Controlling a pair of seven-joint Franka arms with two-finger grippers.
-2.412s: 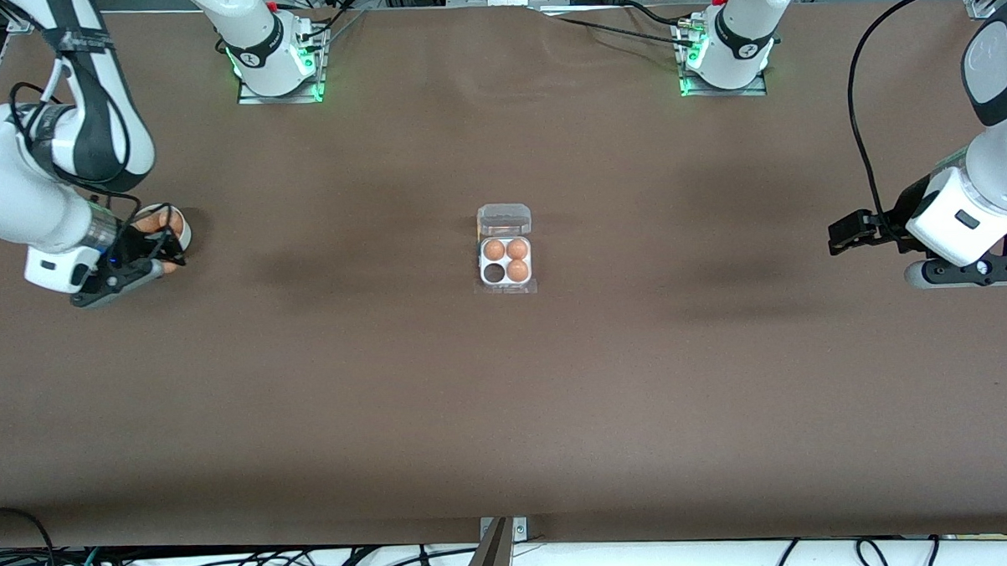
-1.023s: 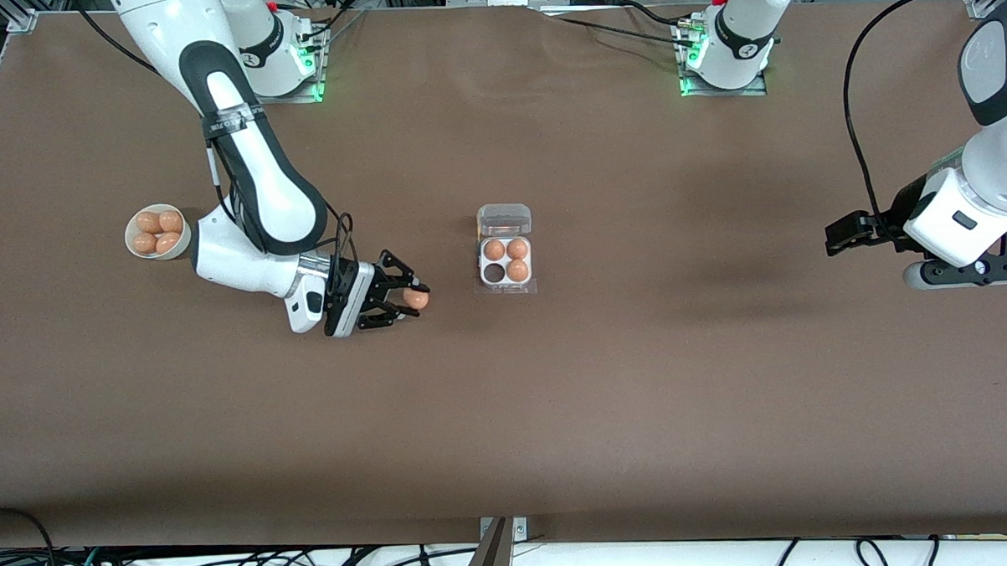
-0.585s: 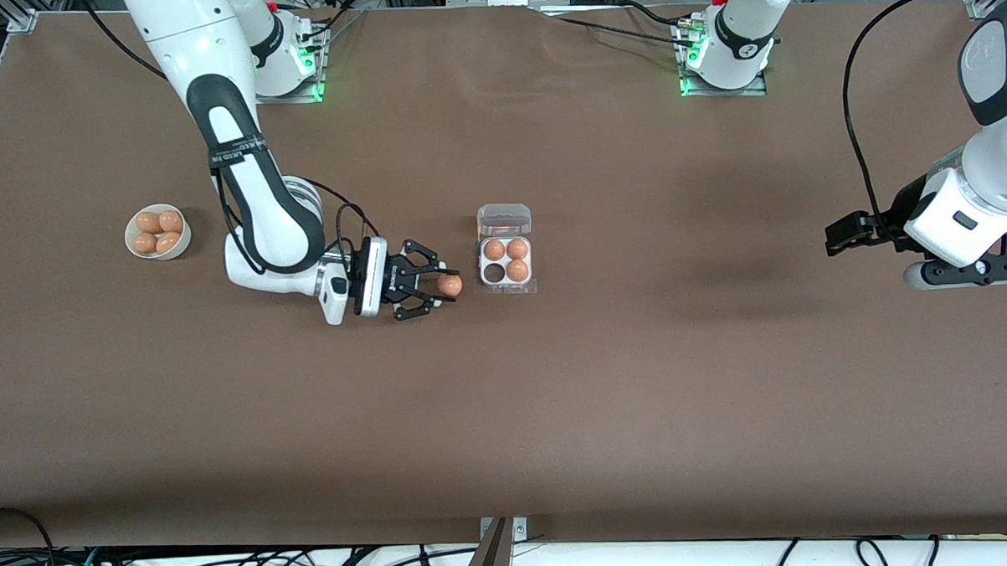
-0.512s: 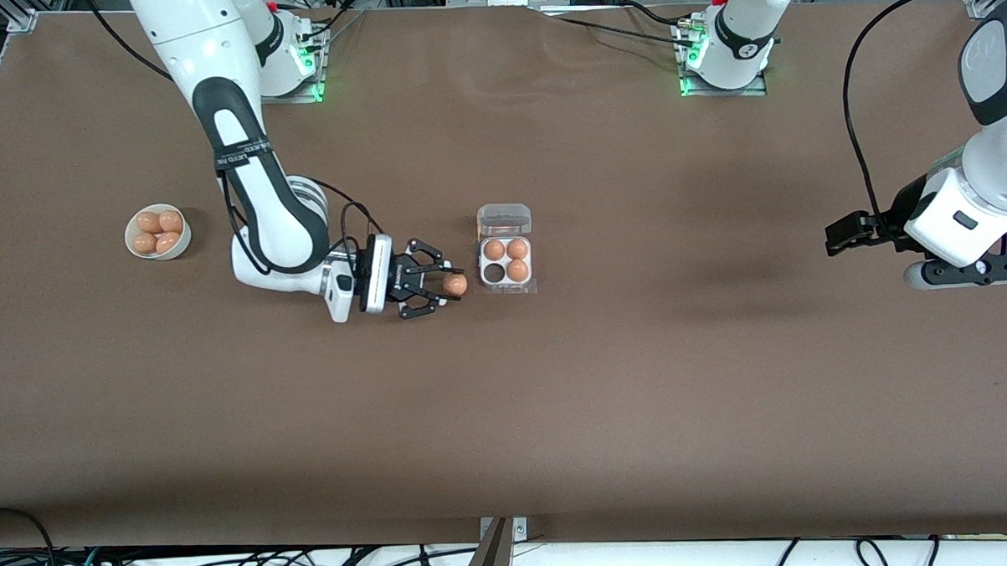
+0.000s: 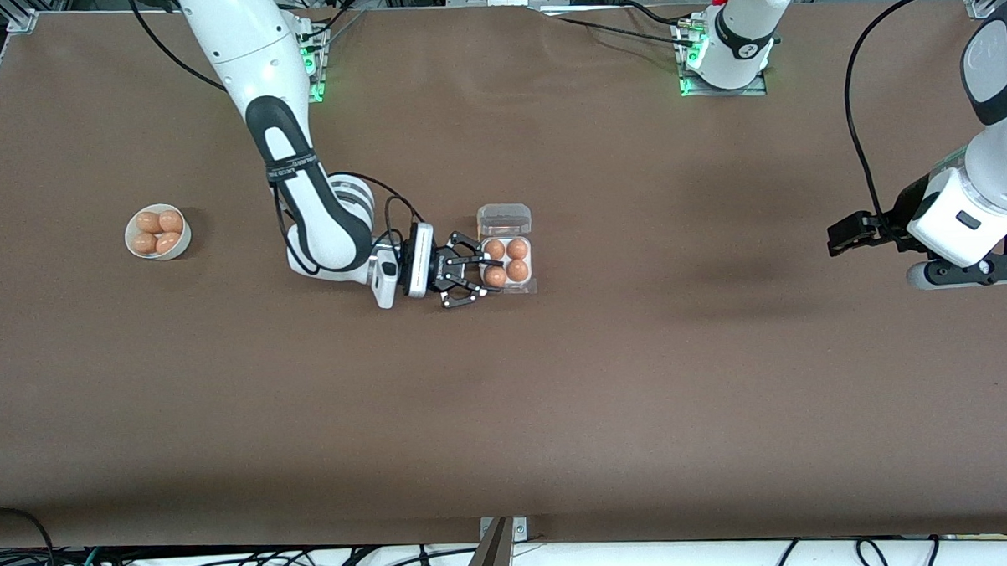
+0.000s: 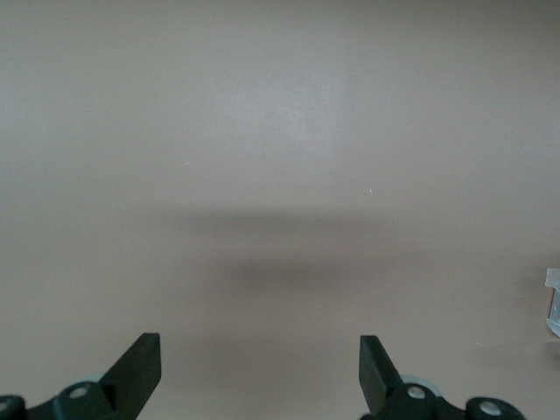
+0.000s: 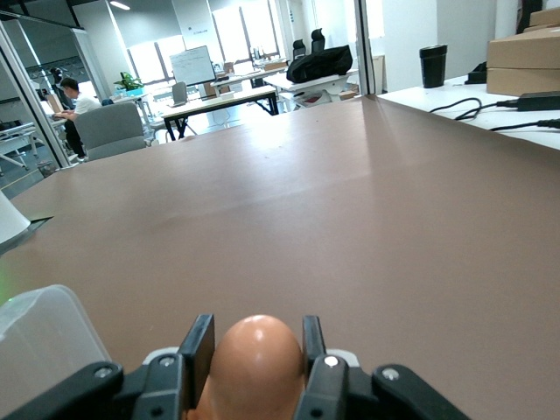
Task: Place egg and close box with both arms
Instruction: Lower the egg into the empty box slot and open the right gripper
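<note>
**Egg poised over the carton's last cup**

The right gripper (image 5: 480,277), reaching in from the right arm's end of the table, has its fingers (image 7: 198,348) clamped narrowly on the egg (image 5: 494,276) and holds it over the cup of the box (image 5: 508,288) that lies nearer the front camera on that arm's side. In the right wrist view the egg (image 7: 252,362) sits squarely between the black pads, with the bare brown table (image 5: 508,417) stretching away ahead of it.

Three more eggs (image 5: 517,259) fill the other cups of the white tray. The hinged clear lid (image 5: 504,218) lies open, farther from the front camera than the tray.

Toward the right arm's end of the table, well apart from the box, stands a round white bowl (image 5: 180,242) holding several look-alike eggs.

The left gripper (image 5: 843,233) waits over bare table near the left arm's end, well apart from the box; its wrist view shows both fingers (image 6: 138,372) spread wide, holding nothing.
</note>
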